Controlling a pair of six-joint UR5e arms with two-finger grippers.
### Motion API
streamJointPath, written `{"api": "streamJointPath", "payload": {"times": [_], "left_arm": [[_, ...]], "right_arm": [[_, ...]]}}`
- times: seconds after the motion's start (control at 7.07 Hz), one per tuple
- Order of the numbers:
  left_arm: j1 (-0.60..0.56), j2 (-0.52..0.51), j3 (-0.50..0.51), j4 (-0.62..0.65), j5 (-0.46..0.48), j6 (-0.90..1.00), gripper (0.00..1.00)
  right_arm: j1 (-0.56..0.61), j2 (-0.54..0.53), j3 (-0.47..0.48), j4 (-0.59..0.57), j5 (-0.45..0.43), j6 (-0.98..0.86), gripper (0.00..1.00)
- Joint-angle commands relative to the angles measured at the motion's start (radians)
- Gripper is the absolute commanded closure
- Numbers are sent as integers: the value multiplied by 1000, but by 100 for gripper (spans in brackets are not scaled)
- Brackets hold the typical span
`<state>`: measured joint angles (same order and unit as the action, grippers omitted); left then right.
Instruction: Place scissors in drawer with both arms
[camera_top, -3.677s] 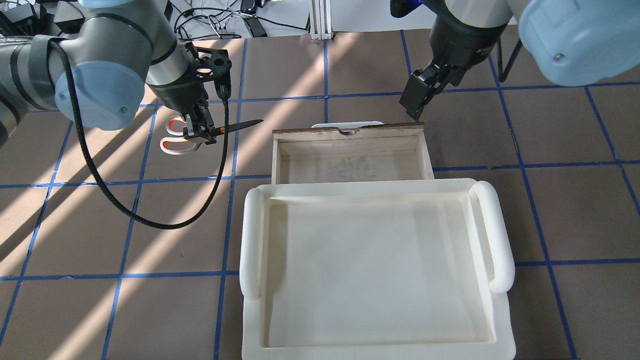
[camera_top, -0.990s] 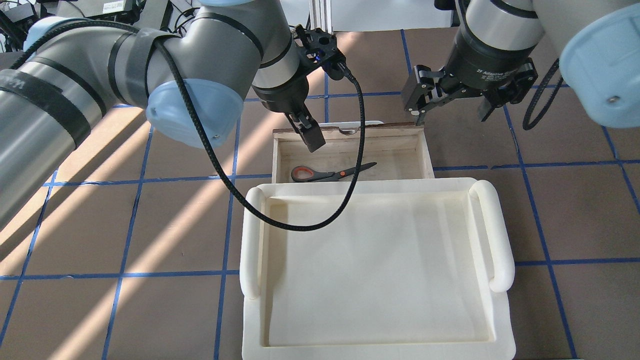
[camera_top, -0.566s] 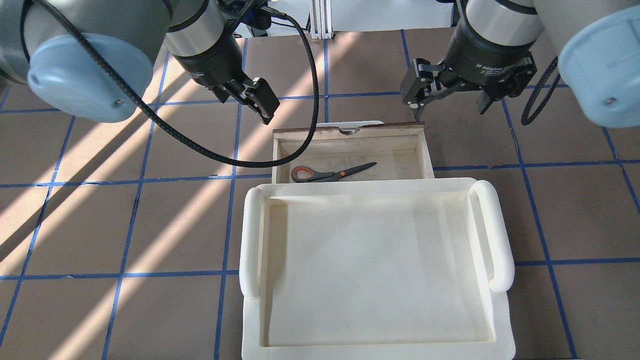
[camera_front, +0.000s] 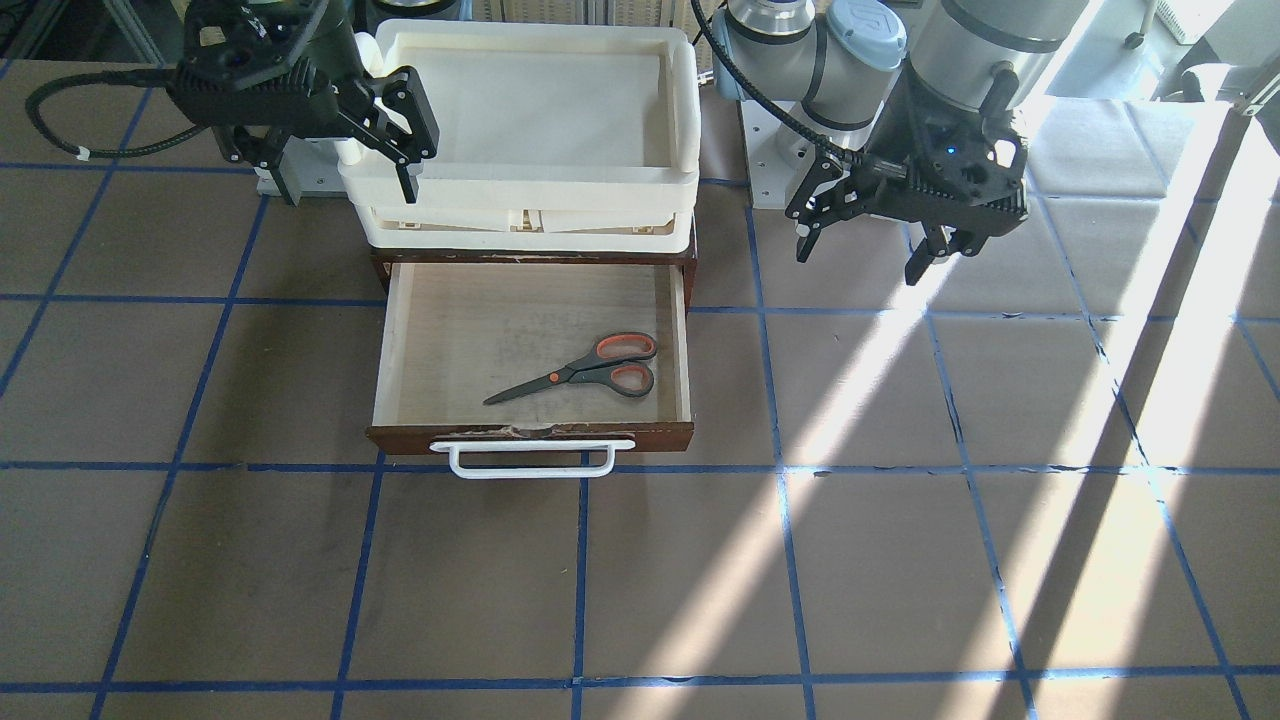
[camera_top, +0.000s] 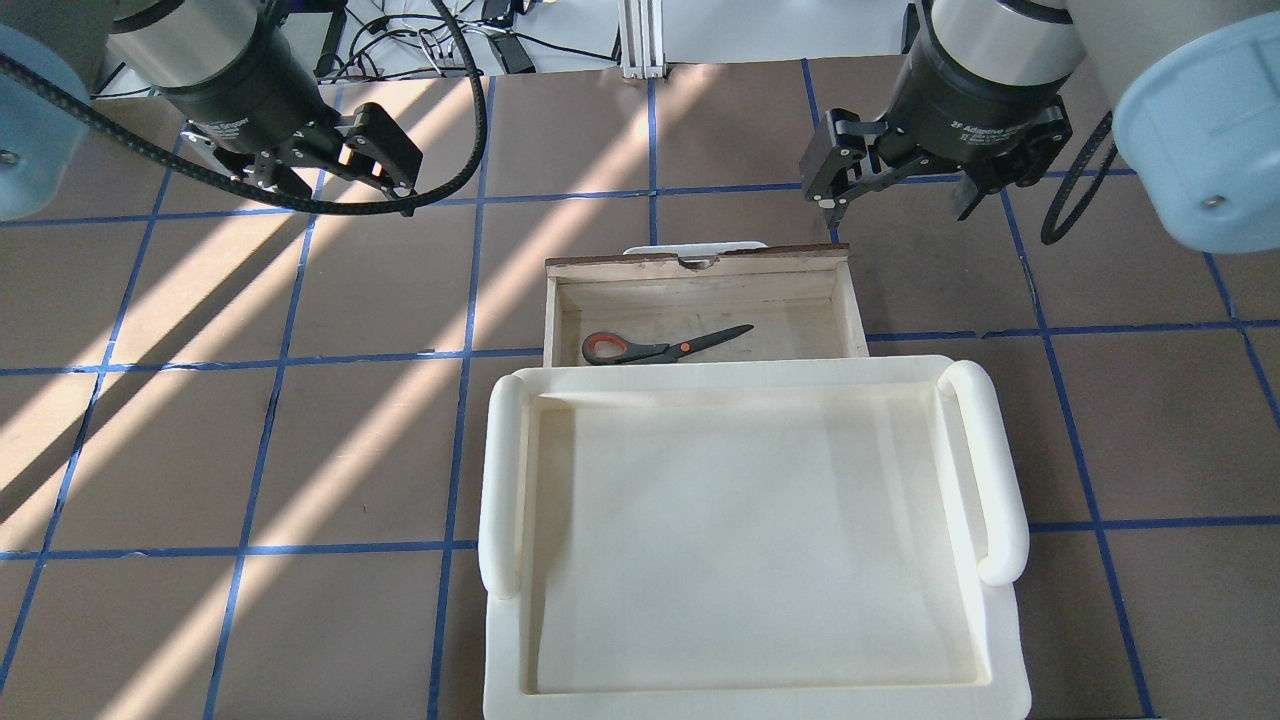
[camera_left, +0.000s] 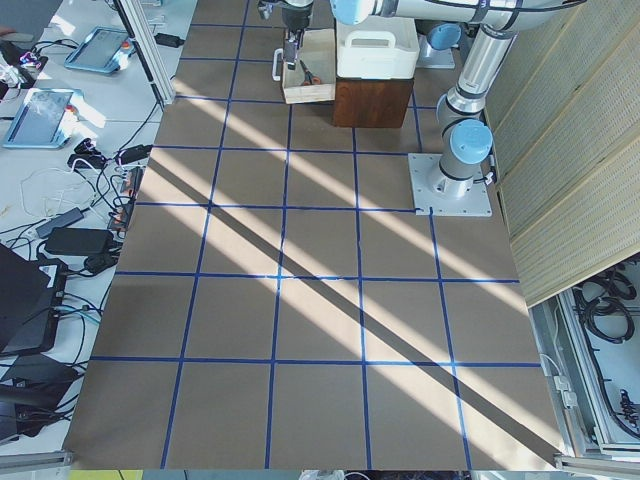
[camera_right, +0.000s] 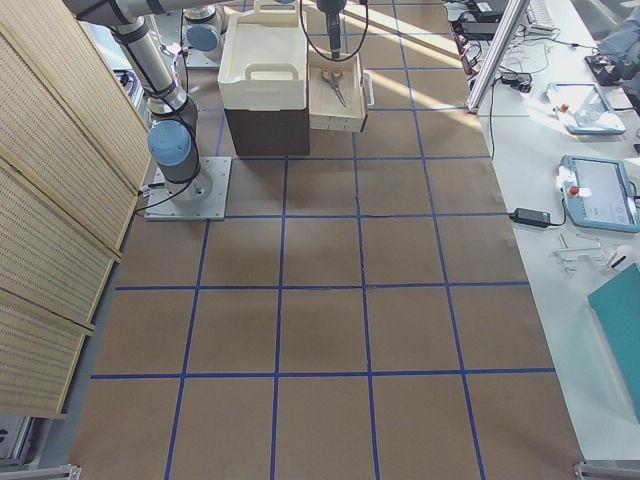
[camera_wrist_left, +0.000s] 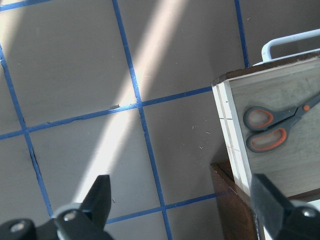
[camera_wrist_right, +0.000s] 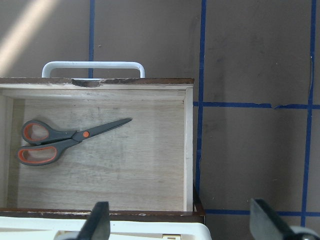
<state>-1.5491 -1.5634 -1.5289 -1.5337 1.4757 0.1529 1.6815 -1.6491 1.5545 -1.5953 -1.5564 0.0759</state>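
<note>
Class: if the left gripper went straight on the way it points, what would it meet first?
Likely the brown, blue-taped tabletop beside the dark-brown wooden drawer; the black left gripper points down, clear of it.

In the left wrist view the scissors (camera_wrist_left: 265, 129), ahead of the left fingers (camera_wrist_left: 100, 195), ran off the right edge. From overhead the tray (camera_top: 750, 372) rim hid one handle loop and the near end of the drawer (camera_top: 700, 266). Side views showed the fingers too small to judge.
</note>
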Motion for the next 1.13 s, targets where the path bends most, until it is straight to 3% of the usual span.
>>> {"api": "streamJointPath", "payload": {"times": [0.0,0.14,0.28,0.99], "left_arm": [[30,16,-4,-5,1,-13,0],[30,17,-7,1,87,-22,0],[30,17,-20,1,103,-32,0],[21,25,-48,0,103,-33,0]], "right_arm": [[-29,6,-1,-15,-2,-13,0],[-49,5,-1,-15,-1,-15,0],[-49,5,-1,-14,-1,-7,0],[-49,5,1,-14,-1,1,0]]}}
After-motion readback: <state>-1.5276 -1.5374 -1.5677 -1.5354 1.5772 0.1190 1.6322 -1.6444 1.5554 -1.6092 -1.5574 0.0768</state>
